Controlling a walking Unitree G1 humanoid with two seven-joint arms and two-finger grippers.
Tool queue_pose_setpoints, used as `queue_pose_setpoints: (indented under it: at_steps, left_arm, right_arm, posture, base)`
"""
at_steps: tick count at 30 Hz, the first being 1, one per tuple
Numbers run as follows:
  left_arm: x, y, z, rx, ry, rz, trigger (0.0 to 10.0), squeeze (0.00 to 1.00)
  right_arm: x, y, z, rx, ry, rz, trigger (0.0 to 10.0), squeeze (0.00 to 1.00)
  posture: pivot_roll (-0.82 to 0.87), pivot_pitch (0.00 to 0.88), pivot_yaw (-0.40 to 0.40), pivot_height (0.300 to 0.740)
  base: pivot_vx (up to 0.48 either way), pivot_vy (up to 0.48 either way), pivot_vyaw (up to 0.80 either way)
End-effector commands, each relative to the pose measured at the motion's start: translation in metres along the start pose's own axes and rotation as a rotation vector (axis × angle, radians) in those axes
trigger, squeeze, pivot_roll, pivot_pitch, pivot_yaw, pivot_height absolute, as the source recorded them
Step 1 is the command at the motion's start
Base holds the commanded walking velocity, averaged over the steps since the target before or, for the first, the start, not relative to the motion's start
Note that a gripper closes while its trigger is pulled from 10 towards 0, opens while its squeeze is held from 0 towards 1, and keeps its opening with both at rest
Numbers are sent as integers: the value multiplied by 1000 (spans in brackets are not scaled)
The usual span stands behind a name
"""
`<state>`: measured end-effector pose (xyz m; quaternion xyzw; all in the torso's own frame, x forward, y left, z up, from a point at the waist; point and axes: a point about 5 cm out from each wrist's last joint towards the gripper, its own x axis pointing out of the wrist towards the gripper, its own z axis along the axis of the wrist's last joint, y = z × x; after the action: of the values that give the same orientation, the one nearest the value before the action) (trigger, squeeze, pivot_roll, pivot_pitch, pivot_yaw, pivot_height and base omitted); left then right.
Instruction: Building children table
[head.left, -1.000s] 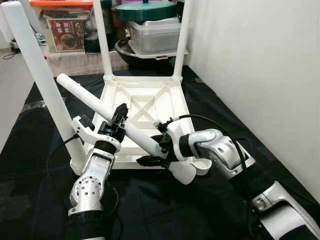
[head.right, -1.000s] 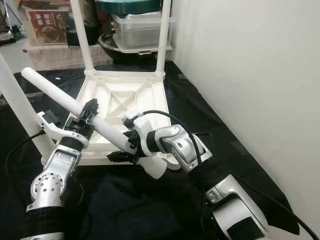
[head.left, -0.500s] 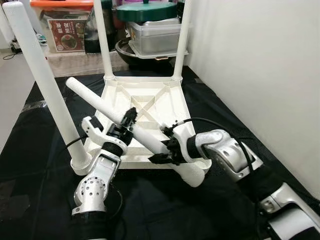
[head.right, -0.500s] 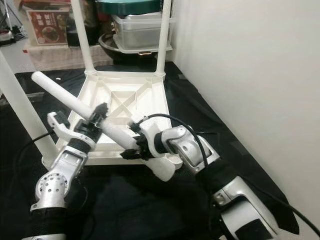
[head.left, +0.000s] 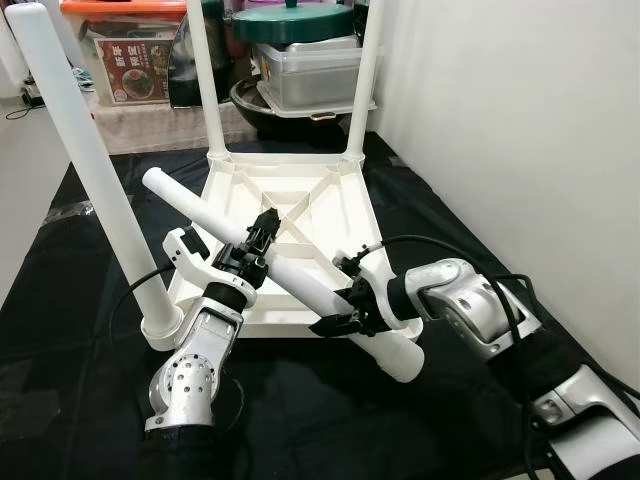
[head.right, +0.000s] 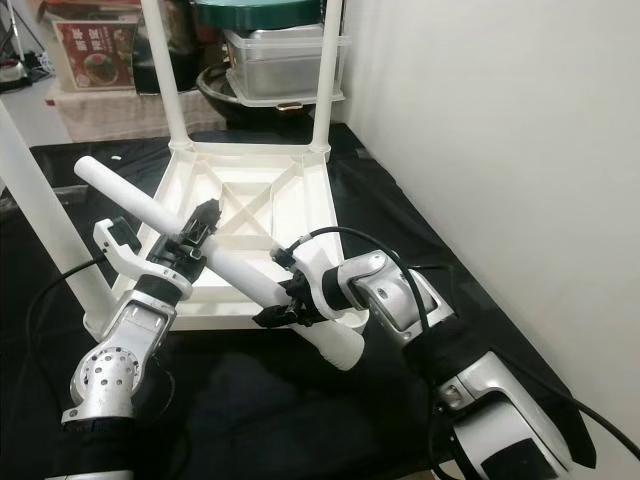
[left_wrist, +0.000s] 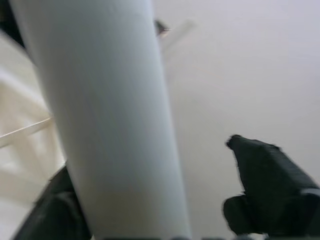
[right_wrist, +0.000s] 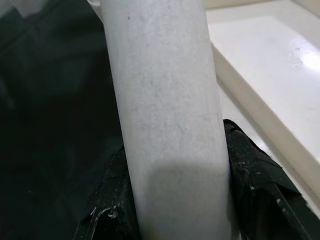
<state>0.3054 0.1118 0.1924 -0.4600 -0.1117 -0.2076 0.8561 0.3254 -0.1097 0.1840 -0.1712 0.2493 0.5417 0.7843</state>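
The white children table (head.left: 345, 205) lies upside down on a black cloth. Three white legs stand up from it: two at the back (head.left: 363, 80) and one at the front left (head.left: 90, 170). A loose fourth leg (head.left: 300, 283) slants across the table's front, its lower end (head.left: 403, 362) past the front right corner. My right gripper (head.left: 343, 312) is shut on the leg's lower part, its fingers (right_wrist: 250, 175) pressing both sides. My left gripper (head.left: 260, 232) straddles the leg higher up, open, with one finger (left_wrist: 270, 190) clear of it.
The black cloth (head.left: 80, 400) covers the floor around the table. A white wall (head.left: 520, 150) runs close along the right. Behind the table stand a pot with a green lid (head.left: 295, 20), a clear box (head.left: 310, 70) and an orange-lidded box (head.left: 125, 50).
Both grippers have carried the loose leg right and down, so its lower end now sits past the table's front right corner. The leg's upper end has come lower.
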Motion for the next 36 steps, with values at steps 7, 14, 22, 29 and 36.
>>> queue_pose_setpoints:
  at_steps: [7, 14, 22, 29, 36]
  left_arm:
    - [-9, -22, -17, -103, 102, -155, 10000, 1000]
    - [-14, -17, -19, -42, 126, -115, 10000, 0]
    - [-28, -11, -11, 10, 148, -104, 10000, 0]
    - [-34, -20, -24, 71, 273, -180, 10000, 0]
    - [-42, -21, -25, 119, 317, -206, 10000, 0]
  right_arm:
    - [-35, -31, 26, 85, -150, -172, 0, 0]
    - [-58, -57, 46, 233, -376, -349, 0, 0]
    - [-80, -82, 83, 393, -802, -585, 0, 0]
    - [-51, -74, 100, 508, -982, -605, 0, 0]
    - [-23, -55, 101, 489, -966, -515, 0, 0]
  posture:
    - [5, 0, -42, 740]
    - [13, 0, -40, 740]
    - [28, 0, -34, 740]
    - [66, 0, -57, 740]
    - [67, 0, -57, 740]
  base:
    - [0, 0, 0]
    - [0, 0, 0]
    - [0, 0, 0]
    - [0, 0, 0]
    - [0, 0, 0]
